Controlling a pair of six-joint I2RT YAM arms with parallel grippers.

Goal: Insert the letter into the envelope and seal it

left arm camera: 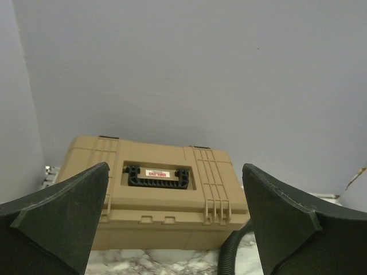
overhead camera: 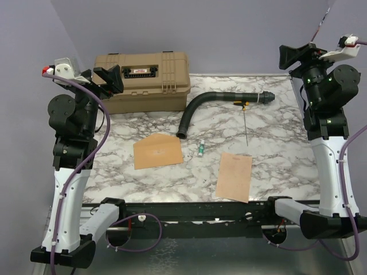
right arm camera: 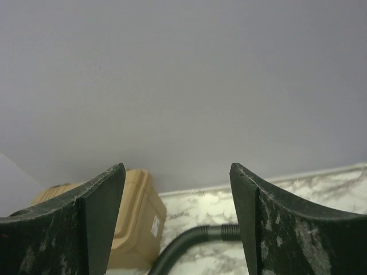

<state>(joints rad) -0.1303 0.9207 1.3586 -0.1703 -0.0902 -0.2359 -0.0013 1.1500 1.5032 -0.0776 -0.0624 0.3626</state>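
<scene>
The orange-tan envelope (overhead camera: 157,152) lies flat on the marble table left of centre, its flap crease showing. The paler pinkish-brown letter (overhead camera: 234,176) lies flat near the front edge, right of centre. My left gripper (overhead camera: 109,78) is raised at the far left in front of the toolbox, far above the envelope; its jaws stand wide open and hold nothing (left arm camera: 175,220). My right gripper (overhead camera: 295,57) is held high at the far right, well away from the letter, open and holding nothing (right arm camera: 178,220).
A tan toolbox (overhead camera: 142,80) stands at the back left. A black corrugated hose (overhead camera: 215,102) curves across the back middle. A screwdriver with a yellow-black handle (overhead camera: 243,119) lies behind the letter, and a small green-white tube (overhead camera: 202,149) lies between envelope and letter.
</scene>
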